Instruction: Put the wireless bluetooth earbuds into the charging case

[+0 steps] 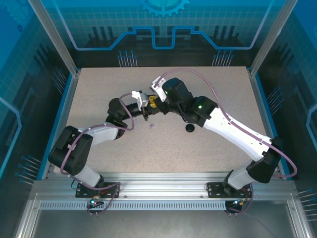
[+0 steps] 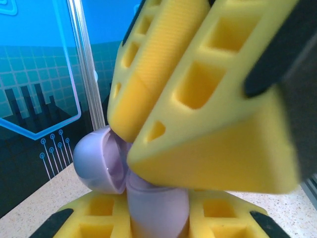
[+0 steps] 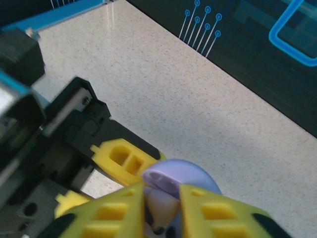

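1. The table [image 1: 99, 148] is a speckled pale board. The work is above its middle, a little toward the far side.
2. The right arm [image 1: 233, 131] reaches from its near-right base diagonally to the far left, wrist bent down over the meeting point. The left arm [image 1: 99, 133] folds up from the near-left base and stretches right, forearm nearly level.
3. The left gripper [image 2: 158, 223] is clamped on the lavender charging case [image 2: 153, 203] and holds it up off the table as a steady fixture.
4. The right gripper [image 3: 162, 213] comes down on that case from above, its yellow fingers pressed in close beside the open lid [image 2: 96, 158]. The jaws stand slightly apart with something pale between them. I cannot tell whether that is a bud being gripped or the case's own inside.
5. A black round case [image 1: 189, 128] lies on the table just near-right of the grippers, under the right forearm.
6. A tiny lavender earbud [image 1: 152, 126] lies loose on the table, just near of the grippers and left of the black case.

Judged from this, the step in hand is seating a bud in the lavender case. Next comes a clean lift of the right fingers without nudging the lid, then a fine pinch on the loose bud.
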You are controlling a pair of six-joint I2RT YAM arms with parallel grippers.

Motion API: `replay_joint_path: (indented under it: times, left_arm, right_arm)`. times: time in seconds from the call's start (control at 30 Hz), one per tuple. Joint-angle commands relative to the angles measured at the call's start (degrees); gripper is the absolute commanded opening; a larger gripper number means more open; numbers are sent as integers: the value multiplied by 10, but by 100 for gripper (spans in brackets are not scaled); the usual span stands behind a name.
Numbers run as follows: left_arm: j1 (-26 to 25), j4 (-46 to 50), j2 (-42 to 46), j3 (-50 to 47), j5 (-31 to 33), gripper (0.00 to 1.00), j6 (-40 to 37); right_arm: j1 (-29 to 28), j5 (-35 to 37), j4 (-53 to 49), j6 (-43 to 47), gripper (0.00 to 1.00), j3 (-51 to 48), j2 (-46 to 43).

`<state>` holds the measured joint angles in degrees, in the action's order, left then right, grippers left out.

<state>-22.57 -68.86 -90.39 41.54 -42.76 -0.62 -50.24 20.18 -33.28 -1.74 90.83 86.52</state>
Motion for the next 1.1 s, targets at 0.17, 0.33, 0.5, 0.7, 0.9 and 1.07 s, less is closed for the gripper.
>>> replay_joint_path:
  times: [0.17,0.33,0.5,0.7,0.9,1.07]
  left_arm:
    - [-5,-51,2,4,30,0,-17]
    - [-3,-70,5,-5,60,0,-13]
    - [16,-111,12,-23,103,0,20]
    - [34,-112,45,-40,156,0,27]
    - [51,-111,68,-48,201,0,41]
    - [68,-106,83,-50,218,0,70]
  right_arm:
    - [14,-15,1,-123,60,66,-45]
    - [51,34,-14,-220,63,47,-87]
    - [102,58,-40,-321,64,-19,-104]
    - [114,48,-40,-405,64,-84,-55]
    - [104,1,-27,-473,61,-92,61]
    - [78,-27,-50,-516,57,-39,186]
